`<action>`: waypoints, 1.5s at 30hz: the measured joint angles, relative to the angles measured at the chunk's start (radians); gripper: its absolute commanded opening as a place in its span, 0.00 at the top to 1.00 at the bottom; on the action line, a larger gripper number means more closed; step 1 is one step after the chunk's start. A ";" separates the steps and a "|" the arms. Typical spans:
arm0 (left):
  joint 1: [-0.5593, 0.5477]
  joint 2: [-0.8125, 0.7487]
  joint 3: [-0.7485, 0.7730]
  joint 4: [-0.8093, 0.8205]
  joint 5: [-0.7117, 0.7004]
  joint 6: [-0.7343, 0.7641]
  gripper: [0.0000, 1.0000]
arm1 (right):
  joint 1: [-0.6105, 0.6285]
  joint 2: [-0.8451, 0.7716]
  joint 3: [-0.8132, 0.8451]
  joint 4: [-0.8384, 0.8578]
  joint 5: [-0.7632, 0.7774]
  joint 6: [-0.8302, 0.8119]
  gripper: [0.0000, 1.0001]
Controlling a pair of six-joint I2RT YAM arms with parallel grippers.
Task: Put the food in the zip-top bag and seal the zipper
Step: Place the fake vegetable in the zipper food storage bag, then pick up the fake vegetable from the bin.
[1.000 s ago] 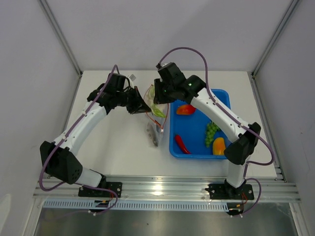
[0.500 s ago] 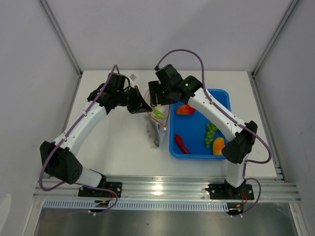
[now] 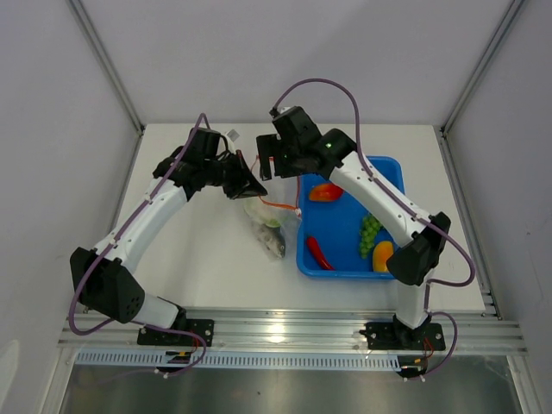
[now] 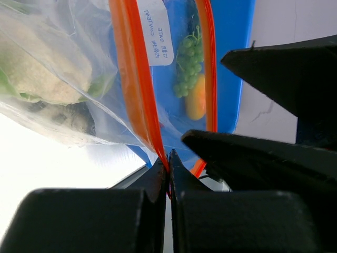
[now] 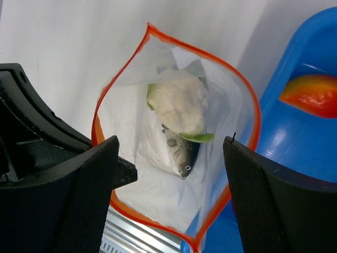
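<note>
So, my left gripper (image 4: 168,158) pinches the zipper (image 4: 131,79) at the bag's (image 5: 152,195) left rim, propping its mouth open. My right gripper (image 5: 171,153) hangs above the bag, jaws spread, empty. Cauliflower (image 5: 179,105) lies inside; grapes (image 3: 369,231) wait to its right.

The scene is lit brightly and evenly from above; only soft shadows are cast on the table (image 3: 207,259). Glare is seen on the metal rail (image 3: 276,332). In the left wrist view the near fingers (image 4: 253,158) are rendered dark and apparently out of focus.
</note>
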 measured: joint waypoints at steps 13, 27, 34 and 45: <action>0.000 0.000 0.000 0.001 0.000 0.001 0.99 | -0.328 -0.235 -0.196 0.048 0.054 0.037 0.20; 0.000 0.000 0.012 -0.019 -0.006 0.011 0.99 | -0.460 -0.199 -0.521 0.027 -0.052 0.077 0.21; -0.001 0.000 0.019 -0.025 -0.006 0.014 0.99 | -0.556 -0.195 -0.597 -0.003 -0.010 0.080 0.21; -0.001 0.000 0.019 -0.042 -0.012 0.067 0.99 | -0.542 -0.150 -0.696 0.167 -0.205 0.114 0.21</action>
